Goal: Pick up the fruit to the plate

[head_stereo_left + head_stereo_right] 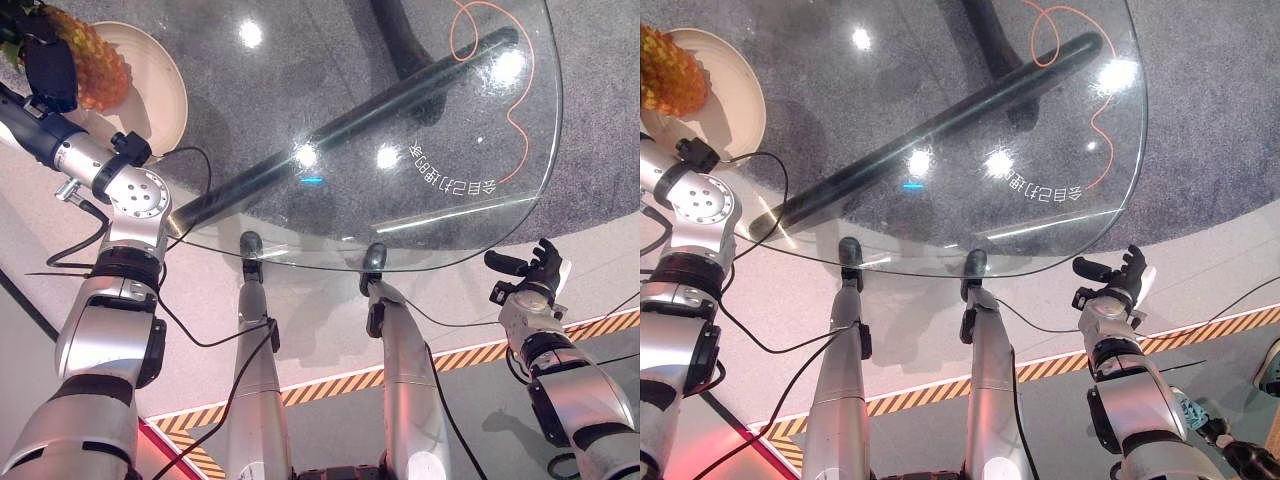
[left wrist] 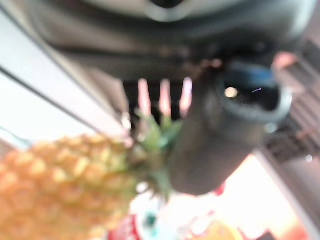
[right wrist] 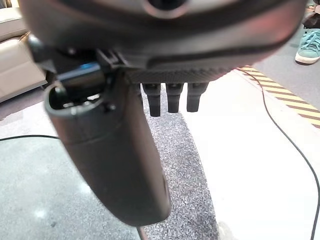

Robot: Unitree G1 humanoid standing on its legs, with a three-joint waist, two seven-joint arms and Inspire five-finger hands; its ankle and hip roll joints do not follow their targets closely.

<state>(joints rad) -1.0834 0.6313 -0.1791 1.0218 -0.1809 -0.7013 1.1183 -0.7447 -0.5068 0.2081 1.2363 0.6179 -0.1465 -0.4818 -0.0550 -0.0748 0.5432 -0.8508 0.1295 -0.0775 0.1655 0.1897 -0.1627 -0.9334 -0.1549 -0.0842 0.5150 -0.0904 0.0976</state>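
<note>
A yellow-orange pineapple [image 1: 98,68] lies over the cream plate [image 1: 165,105] at the far left of the glass table; I cannot tell whether it rests on the plate. My left hand [image 1: 50,62] is shut on the pineapple at its green crown end. In the left wrist view the thumb [image 2: 210,145] presses beside the leaves of the pineapple [image 2: 60,185]. The pineapple [image 1: 668,80] and plate [image 1: 738,105] also sit at the right eye view's left edge. My right hand [image 1: 533,272] hangs open below the table's near right rim, with straight fingers [image 3: 172,100] and nothing in it.
The round glass table's near rim [image 1: 400,262] curves across the middle, with a dark bar [image 1: 350,120] seen beneath it and an orange line printed on the glass. Striped floor tape [image 1: 330,385] runs below. A person's shoe [image 3: 311,46] stands at the right.
</note>
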